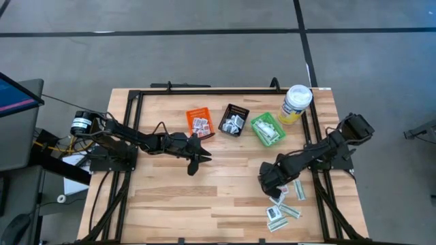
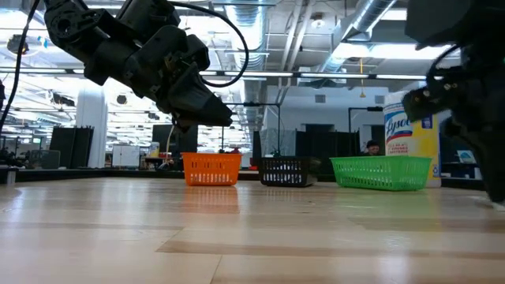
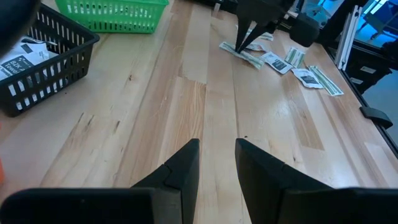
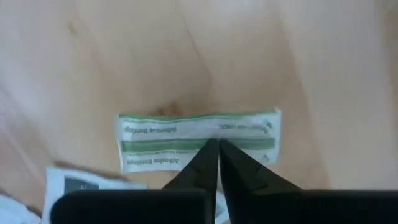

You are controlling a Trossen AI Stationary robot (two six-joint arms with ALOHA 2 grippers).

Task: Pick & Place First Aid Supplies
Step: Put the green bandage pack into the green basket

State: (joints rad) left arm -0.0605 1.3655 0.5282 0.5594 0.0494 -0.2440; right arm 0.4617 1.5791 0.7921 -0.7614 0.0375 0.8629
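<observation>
Several first aid packets (image 1: pixel 284 212) lie flat on the wooden table near its right front corner; in the left wrist view they show as white packets (image 3: pixel 277 63) and pale-green strips (image 3: pixel 324 79). My right gripper (image 1: pixel 276 194) points straight down over this pile, shut and empty just above a pale-green strip packet (image 4: pixel 186 127). My left gripper (image 1: pixel 194 160) hangs open above the middle of the table, left of centre, with nothing between its fingers (image 3: pixel 180 177). Other packets lie in the orange bin (image 1: pixel 199 122), the black bin (image 1: pixel 234 120) and the green bin (image 1: pixel 267 129). My right gripper comes from above, pointing down, and its fingertips (image 4: pixel 208 155) meet in the air above the strip packet. The fingers have nothing between them. The packet lies flat on the table.
A white-lidded yellow canister (image 1: pixel 296 103) stands at the back right, beside the green bin. The three bins stand in a row along the far middle. A black frame rail (image 1: pixel 315 146) runs along the table's edges. Bare wood lies between the two arms.
</observation>
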